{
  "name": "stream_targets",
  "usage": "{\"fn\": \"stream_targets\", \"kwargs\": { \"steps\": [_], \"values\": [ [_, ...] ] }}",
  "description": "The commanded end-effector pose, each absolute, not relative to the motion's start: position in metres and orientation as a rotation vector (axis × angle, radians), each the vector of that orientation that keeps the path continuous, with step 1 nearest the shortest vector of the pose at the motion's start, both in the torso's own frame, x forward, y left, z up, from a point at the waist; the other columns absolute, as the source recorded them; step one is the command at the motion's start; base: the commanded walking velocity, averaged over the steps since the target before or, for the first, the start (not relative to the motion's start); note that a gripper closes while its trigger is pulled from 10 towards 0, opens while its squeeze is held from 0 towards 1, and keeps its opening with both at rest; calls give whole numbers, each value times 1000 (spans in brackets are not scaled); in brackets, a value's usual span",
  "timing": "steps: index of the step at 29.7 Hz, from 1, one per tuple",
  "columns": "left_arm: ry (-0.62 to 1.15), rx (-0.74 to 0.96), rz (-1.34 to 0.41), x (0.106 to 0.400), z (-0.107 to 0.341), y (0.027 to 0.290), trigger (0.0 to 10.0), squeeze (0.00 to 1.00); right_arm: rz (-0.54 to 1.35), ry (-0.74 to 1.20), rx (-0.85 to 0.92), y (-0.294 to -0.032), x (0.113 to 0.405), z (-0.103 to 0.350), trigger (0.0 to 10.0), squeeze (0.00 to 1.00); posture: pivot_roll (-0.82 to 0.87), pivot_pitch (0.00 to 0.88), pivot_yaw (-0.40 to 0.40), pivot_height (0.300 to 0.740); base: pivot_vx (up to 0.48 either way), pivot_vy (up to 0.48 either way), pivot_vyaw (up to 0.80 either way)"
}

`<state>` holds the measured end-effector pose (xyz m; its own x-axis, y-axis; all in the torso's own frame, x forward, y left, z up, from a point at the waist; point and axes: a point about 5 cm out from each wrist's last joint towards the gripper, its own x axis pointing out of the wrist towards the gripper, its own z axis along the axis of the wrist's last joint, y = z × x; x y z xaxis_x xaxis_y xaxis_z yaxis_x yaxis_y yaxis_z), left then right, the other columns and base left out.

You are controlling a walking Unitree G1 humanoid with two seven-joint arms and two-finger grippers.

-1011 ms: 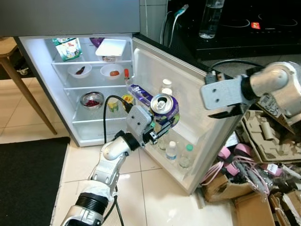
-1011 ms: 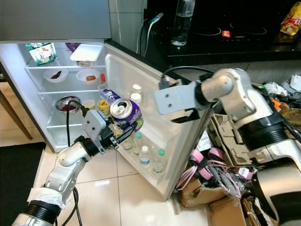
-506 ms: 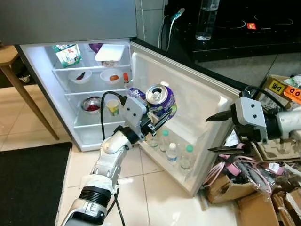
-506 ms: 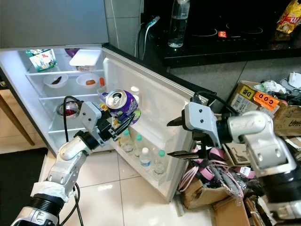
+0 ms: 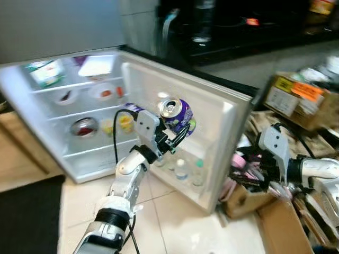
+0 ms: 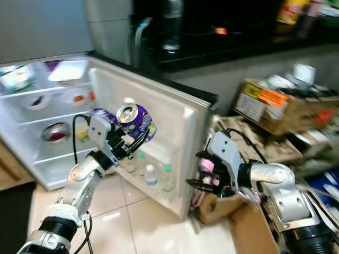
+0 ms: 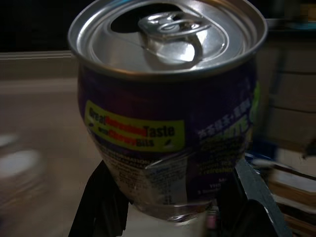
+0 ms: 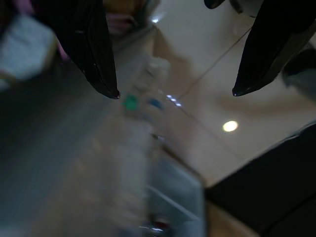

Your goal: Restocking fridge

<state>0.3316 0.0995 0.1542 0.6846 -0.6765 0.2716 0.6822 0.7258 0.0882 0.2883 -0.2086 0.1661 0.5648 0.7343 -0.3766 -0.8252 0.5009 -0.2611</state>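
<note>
A dented purple drink can point(image 5: 177, 113) with a silver top is held upright, my left gripper point(image 5: 176, 136) shut on its lower part. It hangs in front of the inner side of the open fridge door point(image 5: 214, 119), above the door shelf with small bottles point(image 5: 183, 169). In the left wrist view the can point(image 7: 168, 118) sits between the two black fingers point(image 7: 101, 205). My right gripper point(image 6: 198, 169) is open and holds nothing. It is low, just past the door's outer edge and beside the floor clutter. The lit fridge shelves point(image 5: 85, 106) carry bowls and packets.
Cardboard boxes point(image 5: 294, 92) and pink clutter point(image 5: 241, 164) lie on the floor right of the door. A dark counter with a water bottle point(image 5: 203, 24) runs behind. A black mat point(image 5: 26, 217) lies at the lower left. Both eye views are blurred.
The camera has swung, shifting the scene left. My right gripper has come off the door's top edge and dropped down beside the boxes. The left gripper still holds the can, at about the same height.
</note>
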Motion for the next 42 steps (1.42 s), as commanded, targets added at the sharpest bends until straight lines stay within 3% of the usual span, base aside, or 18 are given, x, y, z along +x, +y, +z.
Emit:
{"fn": "stream_targets", "kwargs": {
  "steps": [1,9,25,33,42],
  "values": [
    [-307,-22,-765,334,156,98,10000,0,935,241,-411,-207,286,160,10000,0,-239,58,55,740,0,0,-731],
    [-294,1,-755,340,155,98,10000,0,930,200,-342,-190,276,151,10000,0,-260,60,75,740,0,0,-706],
    [-329,43,-569,332,146,108,10000,0,1046,142,-265,-170,255,153,10000,0,-252,86,89,740,0,0,0],
    [-295,47,-571,331,134,96,10000,0,986,81,-269,-158,263,159,10000,0,-255,162,103,740,0,0,0],
    [-326,110,-565,334,139,101,10000,0,931,33,-265,-152,258,162,10000,0,-281,231,117,740,0,0,0]
  ]
}}
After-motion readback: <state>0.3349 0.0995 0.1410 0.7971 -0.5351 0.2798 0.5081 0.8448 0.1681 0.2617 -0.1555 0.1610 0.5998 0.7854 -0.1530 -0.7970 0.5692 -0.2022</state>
